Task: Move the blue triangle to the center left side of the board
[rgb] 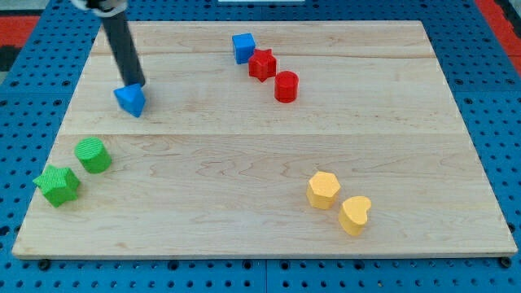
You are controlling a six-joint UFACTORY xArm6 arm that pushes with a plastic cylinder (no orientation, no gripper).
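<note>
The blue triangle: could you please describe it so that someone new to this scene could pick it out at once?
Start at the wooden board and look to its upper left part, where the dark rod comes down. My tip ends right at the top edge of the blue triangle. The only other blue piece, the blue cube, sits farther right beside the red star, and is square, not pointed.

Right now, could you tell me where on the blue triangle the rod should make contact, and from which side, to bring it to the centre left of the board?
No grip is possible; it is a push. My tip sits at the blue triangle's upper edge, towards the view's top. Pushing from that upper-right side would probably send it down and left, towards the board's left-centre, above the green cylinder.
</note>
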